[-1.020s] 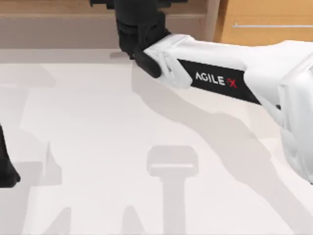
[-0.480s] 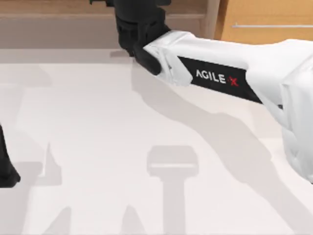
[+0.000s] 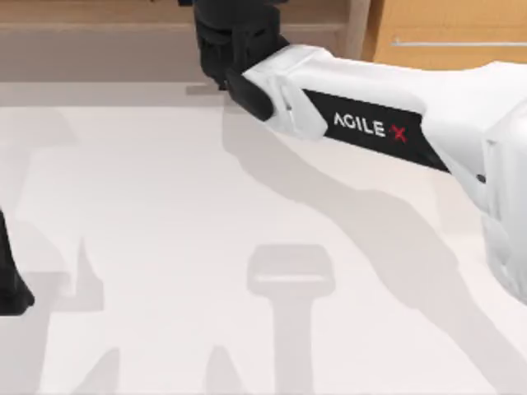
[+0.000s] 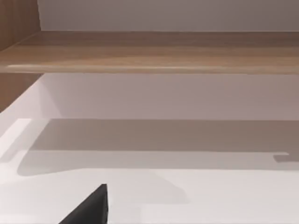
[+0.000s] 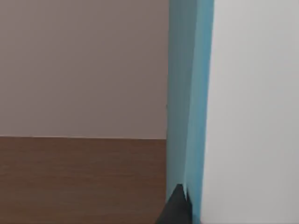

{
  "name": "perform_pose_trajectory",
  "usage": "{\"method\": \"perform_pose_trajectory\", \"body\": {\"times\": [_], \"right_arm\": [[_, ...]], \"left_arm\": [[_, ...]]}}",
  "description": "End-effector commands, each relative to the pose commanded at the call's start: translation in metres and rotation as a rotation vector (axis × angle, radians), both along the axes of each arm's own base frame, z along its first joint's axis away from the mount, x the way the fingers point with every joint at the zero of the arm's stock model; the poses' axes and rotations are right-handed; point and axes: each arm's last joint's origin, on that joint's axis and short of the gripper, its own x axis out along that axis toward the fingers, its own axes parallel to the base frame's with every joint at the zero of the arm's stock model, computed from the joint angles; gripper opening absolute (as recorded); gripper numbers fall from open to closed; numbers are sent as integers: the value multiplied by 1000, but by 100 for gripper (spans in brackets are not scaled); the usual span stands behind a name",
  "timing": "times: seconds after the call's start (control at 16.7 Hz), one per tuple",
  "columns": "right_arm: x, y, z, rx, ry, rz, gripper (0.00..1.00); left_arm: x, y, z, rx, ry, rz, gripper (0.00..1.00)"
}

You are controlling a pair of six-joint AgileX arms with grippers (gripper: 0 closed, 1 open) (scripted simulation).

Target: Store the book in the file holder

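The book (image 5: 187, 116) shows edge-on in the right wrist view as an upright teal-blue strip with a white face beside it. One dark fingertip (image 5: 176, 207) of my right gripper presses against its lower end. Seen from above, my right gripper (image 3: 233, 45) is a dark mass over the table's far edge, left of centre, and the book is hidden beneath it. The file holder is out of view. My left gripper (image 3: 11, 284) stays parked at the table's left edge, and one of its dark fingertips (image 4: 91, 210) shows in the left wrist view.
The white table (image 3: 165, 247) carries only shadows of the arms. A wooden shelf (image 3: 99, 16) runs behind its far edge, with a wooden cabinet front (image 3: 449, 37) at the back right. My right arm's white forearm (image 3: 370, 115) crosses the table's right half.
My right arm has edged a little farther toward the table's far edge, still holding the book. The left arm has not moved.
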Motion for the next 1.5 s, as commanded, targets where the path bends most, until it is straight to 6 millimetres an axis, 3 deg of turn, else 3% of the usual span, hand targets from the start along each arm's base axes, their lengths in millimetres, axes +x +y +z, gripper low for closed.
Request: {"method": "perform_pose_trajectory", "body": {"times": [0.36, 0.6, 0.78, 1.02, 1.2, 1.5], "right_arm": [[-49, -6, 26, -24, 67, 116, 0], [-96, -31, 44, -18, 149, 231, 0], [-126, -67, 47, 15, 235, 290, 0], [-153, -127, 29, 107, 386, 302, 0], [-162, -175, 6, 232, 504, 250, 0], [-157, -262, -24, 570, 606, 57, 0]], "left_arm": [[0, 0, 0, 0, 0, 0, 100], [0, 0, 0, 0, 0, 0, 100], [0, 0, 0, 0, 0, 0, 100], [0, 0, 0, 0, 0, 0, 100], [0, 0, 0, 0, 0, 0, 100], [0, 0, 0, 0, 0, 0, 100]]}}
